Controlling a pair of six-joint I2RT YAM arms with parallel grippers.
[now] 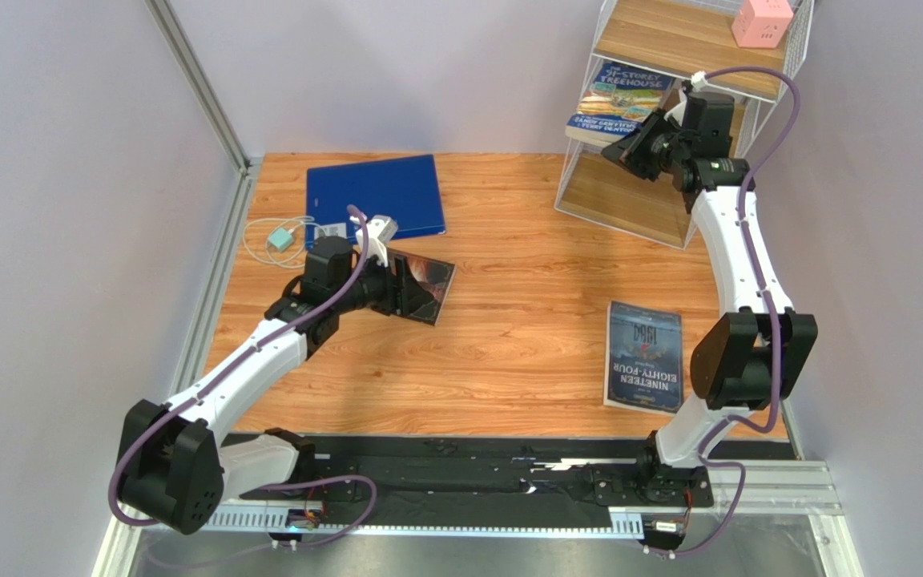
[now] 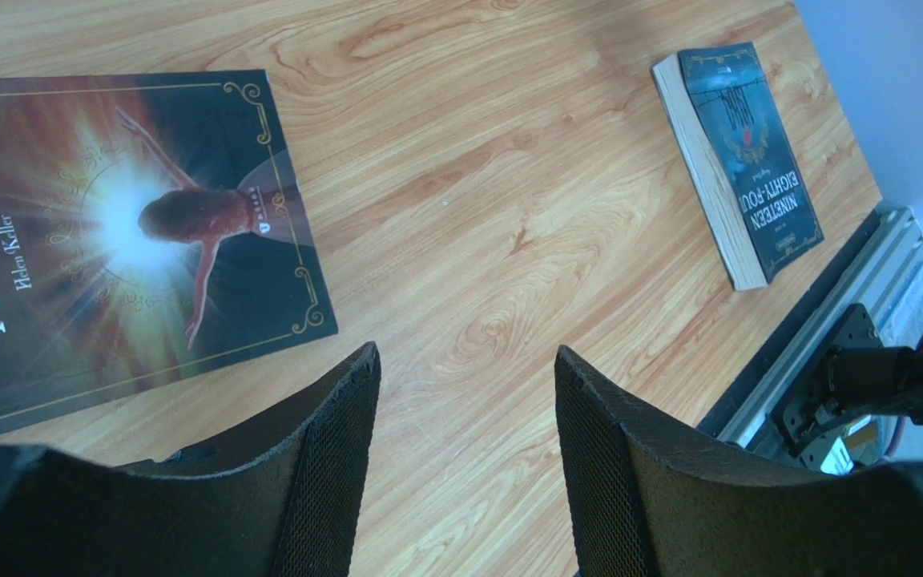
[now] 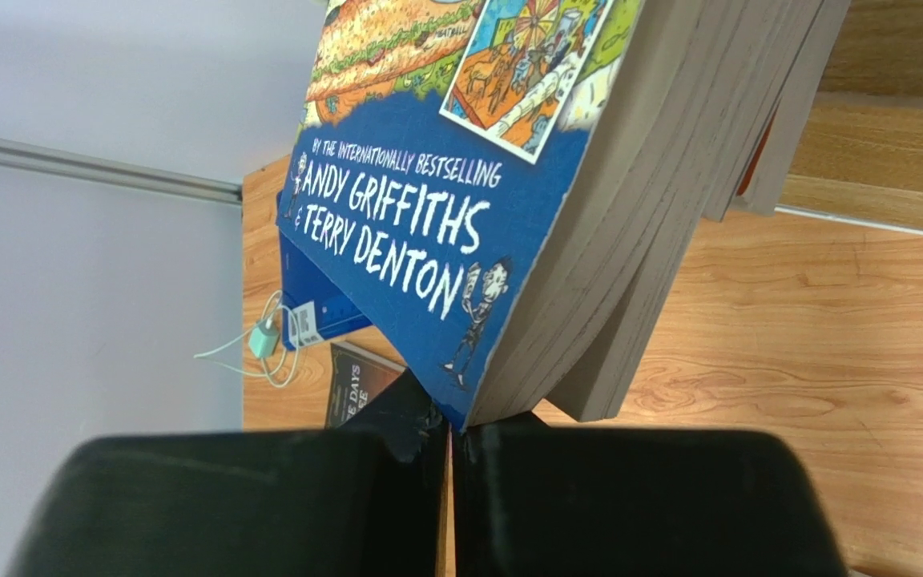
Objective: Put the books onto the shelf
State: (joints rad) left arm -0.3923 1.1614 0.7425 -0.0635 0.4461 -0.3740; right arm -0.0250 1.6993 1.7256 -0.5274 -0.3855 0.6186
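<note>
Top external: stacked books [image 1: 618, 101] lie on the shelf [image 1: 669, 36], middle board

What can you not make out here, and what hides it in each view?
Left wrist view: Three Days to See book, title cut by the left edge.
Right wrist view: blue cartoon-cover book, top cut by the top edge; books beneath, covers hidden by it.
Top view: shelf, upper part beyond the top edge.
</note>
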